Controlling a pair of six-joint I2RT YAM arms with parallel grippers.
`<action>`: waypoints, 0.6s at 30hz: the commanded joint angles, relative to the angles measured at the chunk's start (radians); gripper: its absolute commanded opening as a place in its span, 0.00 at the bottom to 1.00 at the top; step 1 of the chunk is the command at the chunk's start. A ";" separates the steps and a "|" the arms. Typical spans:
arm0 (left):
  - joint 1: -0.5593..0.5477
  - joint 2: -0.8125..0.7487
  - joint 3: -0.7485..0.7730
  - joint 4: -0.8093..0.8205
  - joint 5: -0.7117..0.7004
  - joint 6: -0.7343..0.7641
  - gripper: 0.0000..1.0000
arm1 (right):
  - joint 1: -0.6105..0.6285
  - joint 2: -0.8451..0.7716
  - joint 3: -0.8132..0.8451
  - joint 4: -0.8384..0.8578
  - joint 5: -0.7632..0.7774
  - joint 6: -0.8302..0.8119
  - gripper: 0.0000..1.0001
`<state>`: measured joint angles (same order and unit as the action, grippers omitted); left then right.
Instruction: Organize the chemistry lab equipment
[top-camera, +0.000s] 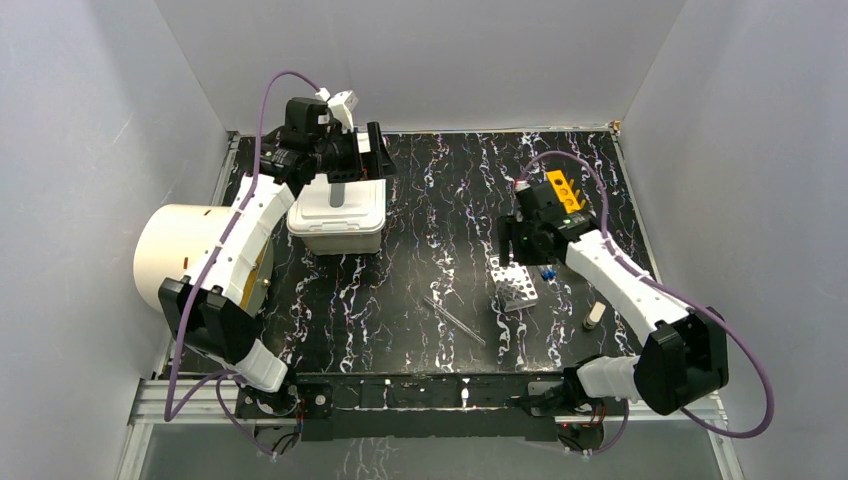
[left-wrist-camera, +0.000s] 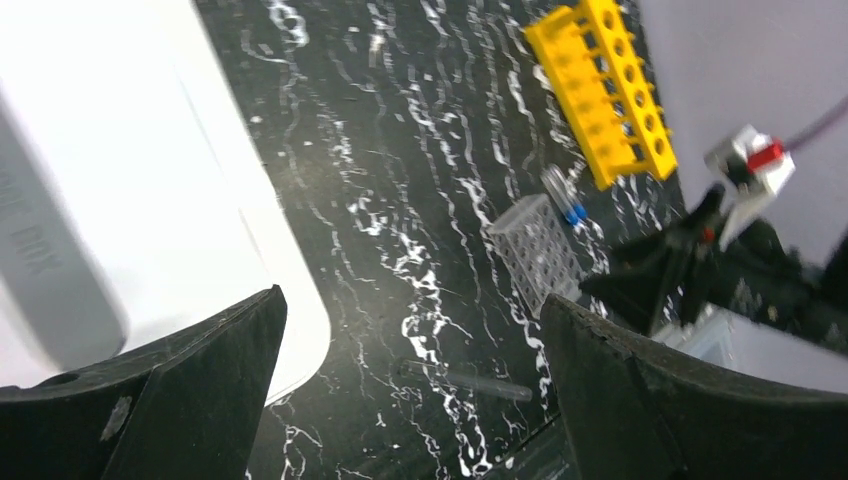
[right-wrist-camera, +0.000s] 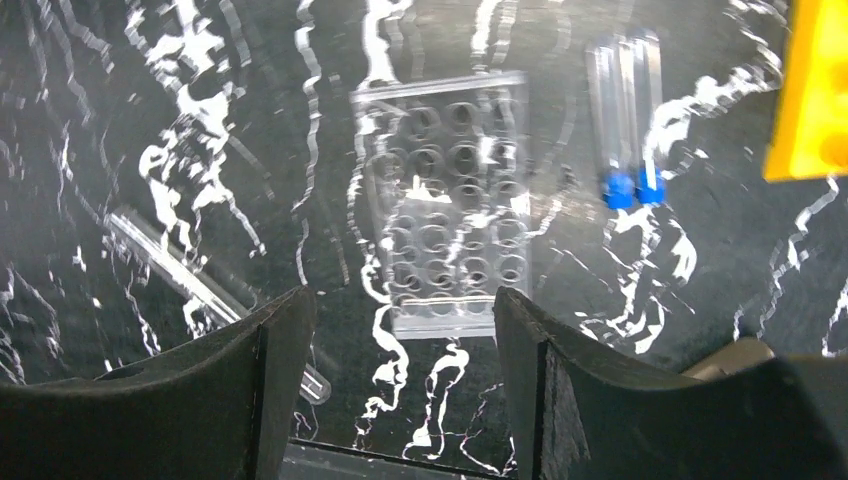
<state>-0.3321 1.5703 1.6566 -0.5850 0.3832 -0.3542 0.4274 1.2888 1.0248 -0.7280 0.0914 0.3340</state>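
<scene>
1. A black, white-veined table (top-camera: 440, 200) sits between pale walls.
2. The left gripper (left-wrist-camera: 410, 305) is spread fully and holds nothing, hanging at the edge of a white box (top-camera: 338, 215) on the far left.
3. The right gripper (right-wrist-camera: 400, 300) is wide apart and empty, above the perforated rack (right-wrist-camera: 450, 200).
4. Two blue-capped vials (right-wrist-camera: 628, 120) lie just beside that rack.
5. The yellow rack (left-wrist-camera: 603, 90) lies near the right wall.
6. A glass rod (top-camera: 455, 318) lies mid-table.

Through the right wrist camera, the yellow holed tube rack (right-wrist-camera: 812, 90) is cut off at the right edge. The silver perforated rack (right-wrist-camera: 450, 200) is smeared with blur, and the thin clear glass rod (right-wrist-camera: 165, 255) slips behind the right gripper (right-wrist-camera: 400, 320). Overhead, a small pale object (top-camera: 594, 316) beside the right arm is too tiny to identify.
</scene>
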 joint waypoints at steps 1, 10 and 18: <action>0.001 -0.011 0.070 -0.067 -0.213 -0.038 0.98 | 0.208 0.040 0.070 0.054 0.004 -0.084 0.75; 0.054 -0.021 0.127 -0.147 -0.485 -0.102 0.98 | 0.532 0.206 0.062 0.121 0.002 -0.114 0.75; 0.064 -0.027 0.101 -0.129 -0.427 -0.113 0.98 | 0.615 0.363 0.116 0.102 0.046 -0.112 0.69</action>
<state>-0.2699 1.5761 1.7458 -0.7120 -0.0479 -0.4576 1.0176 1.6165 1.0782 -0.6285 0.0956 0.2314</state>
